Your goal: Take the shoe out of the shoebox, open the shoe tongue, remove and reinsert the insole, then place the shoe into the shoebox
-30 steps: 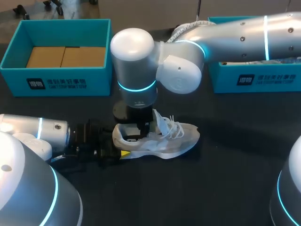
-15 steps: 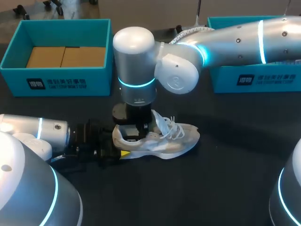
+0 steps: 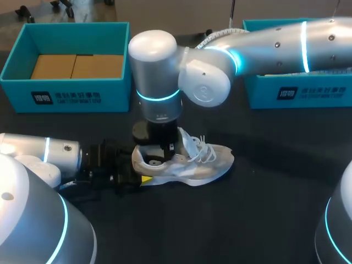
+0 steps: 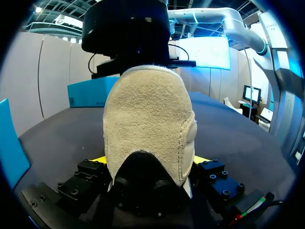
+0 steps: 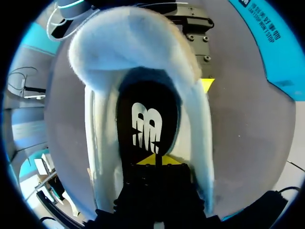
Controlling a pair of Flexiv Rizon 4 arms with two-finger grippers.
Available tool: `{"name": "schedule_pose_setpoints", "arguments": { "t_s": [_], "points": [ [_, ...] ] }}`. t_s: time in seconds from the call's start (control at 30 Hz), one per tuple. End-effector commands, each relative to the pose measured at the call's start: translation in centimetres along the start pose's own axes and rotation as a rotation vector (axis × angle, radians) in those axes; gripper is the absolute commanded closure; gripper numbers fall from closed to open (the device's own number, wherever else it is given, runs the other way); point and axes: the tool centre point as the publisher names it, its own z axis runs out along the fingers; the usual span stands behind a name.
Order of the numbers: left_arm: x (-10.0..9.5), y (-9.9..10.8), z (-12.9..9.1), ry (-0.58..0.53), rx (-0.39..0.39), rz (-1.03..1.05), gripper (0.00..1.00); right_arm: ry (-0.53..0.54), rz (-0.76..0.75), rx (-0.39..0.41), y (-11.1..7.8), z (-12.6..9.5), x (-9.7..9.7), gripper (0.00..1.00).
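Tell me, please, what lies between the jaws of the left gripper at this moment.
The heel of the white sneaker lies there. The jaws of the left gripper press it from both sides, as the left wrist view shows.

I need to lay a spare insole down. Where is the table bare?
Bare: the table on the robot's side of the shoe, and between its toe and the right shoebox. Crowded at the heel, where the left gripper and right gripper meet.

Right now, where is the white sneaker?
In the head view the white sneaker lies mid-table, in front of the gap between the two shoeboxes, its heel held by the left gripper, with the right gripper down in its opening.
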Motion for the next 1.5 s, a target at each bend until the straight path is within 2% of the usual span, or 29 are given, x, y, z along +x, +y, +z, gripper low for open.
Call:
{"name": "schedule_pose_setpoints", "arguments": {
  "t_s": [0.03,0.27,0.57,0.93,1.27,1.5],
  "points": [
    [0.0,0.3,0.1,0.000,-0.005,0.000,1.00,-0.040,-0.015,0.006,-1.6,-3.6,0.3,1.00],
    [0.0,0.3,0.1,0.000,-0.005,0.000,1.00,-0.086,-0.043,0.034,-2.7,-6.7,-0.3,1.00],
    [0.0,0.3,0.1,0.000,-0.005,0.000,1.00,-0.125,-0.063,-0.016,-3.1,-7.8,-0.1,1.00],
    [0.0,0.3,0.1,0.000,-0.005,0.000,1.00,-0.136,-0.172,-0.141,0.5,-8.5,-0.9,1.00],
    [0.0,0.3,0.1,0.000,-0.005,0.000,1.00,-0.103,-0.257,-0.216,3.5,-9.3,-1.4,1.00],
    [0.0,0.3,0.1,0.000,-0.005,0.000,1.00,-0.064,-0.274,-0.250,4.5,-9.0,-1.6,1.00]
  ]
}}
